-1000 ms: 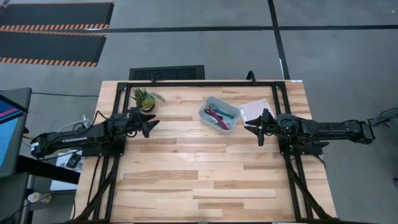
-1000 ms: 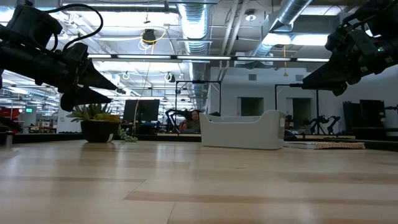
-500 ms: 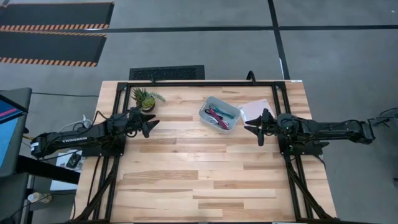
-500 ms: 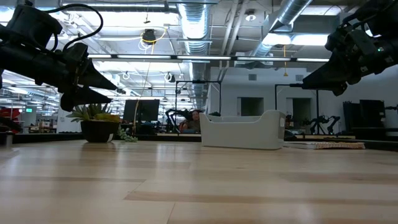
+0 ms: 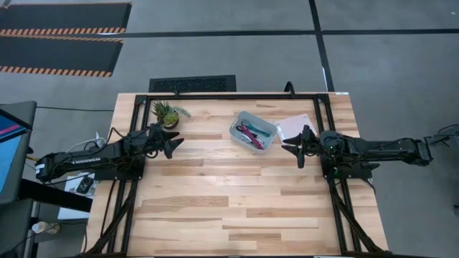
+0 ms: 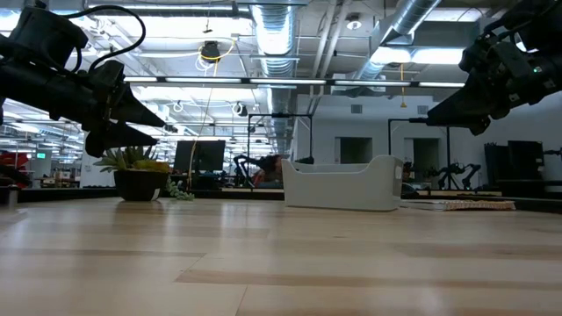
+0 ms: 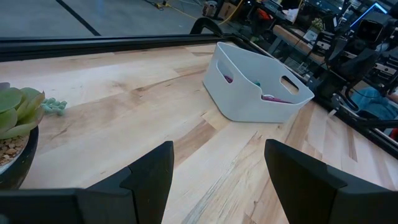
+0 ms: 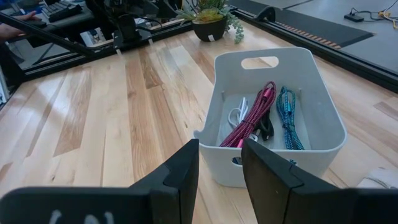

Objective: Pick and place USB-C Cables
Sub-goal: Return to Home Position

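All the USB-C cables lie inside the pale bin (image 5: pixel 253 131) on the far middle of the table. The right wrist view shows the maroon-red cable (image 8: pixel 255 118), the teal cable (image 8: pixel 287 122), the white-grey cable (image 8: pixel 237 116) and the black cable (image 8: pixel 267 129) on the bin's floor. My left gripper (image 5: pixel 176 142) hovers open above the table, left of the bin (image 7: pixel 255 87). My right gripper (image 5: pixel 287 149) hovers open just right of the bin and on its near side, pointing at it (image 8: pixel 220 165). Neither gripper holds anything.
A small potted plant (image 5: pixel 165 113) stands at the far left, close to my left gripper. A white sheet (image 5: pixel 294 127) lies right of the bin, near my right gripper. Black frame rails (image 5: pixel 215 97) run along the table's far and side edges. Bare wood (image 5: pixel 229 201) fills the near half.
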